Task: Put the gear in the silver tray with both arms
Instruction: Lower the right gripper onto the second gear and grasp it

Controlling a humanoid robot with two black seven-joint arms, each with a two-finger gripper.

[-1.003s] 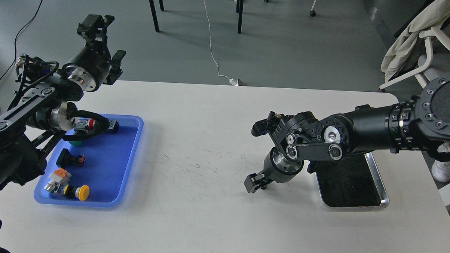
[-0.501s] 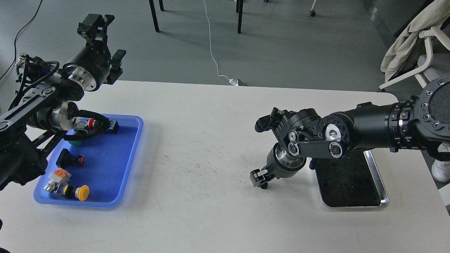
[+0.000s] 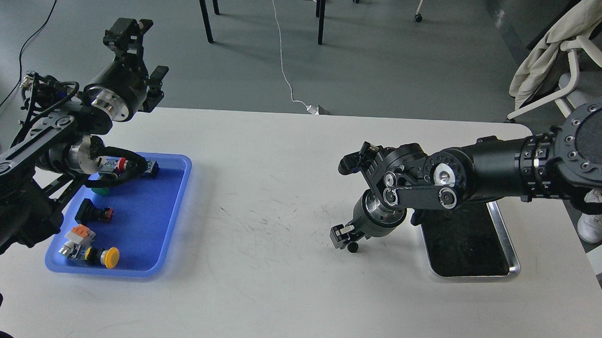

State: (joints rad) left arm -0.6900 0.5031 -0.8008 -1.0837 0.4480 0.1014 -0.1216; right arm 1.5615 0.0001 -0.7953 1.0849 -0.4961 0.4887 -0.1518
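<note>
The silver tray (image 3: 510, 256) lies at the right of the white table, its far part hidden under my right arm. My right gripper (image 3: 345, 239) points down just above the table, left of the tray. A small dark round piece (image 3: 352, 248) sits at its tip. I cannot tell if it is the gear or if the fingers hold it. My left gripper (image 3: 144, 51) is raised beyond the table's far left corner, its fingers spread and empty.
A blue plastic tray (image 3: 174, 204) at the left holds several push-button parts, among them a yellow button (image 3: 110, 256) and a red one (image 3: 121, 163). My left forearm hangs over its far end. A chair with a cloth (image 3: 550, 52) stands at the far right.
My right wrist has turned and the gripper has shifted slightly right, drawing in under the wrist. The left arm has not moved.
</note>
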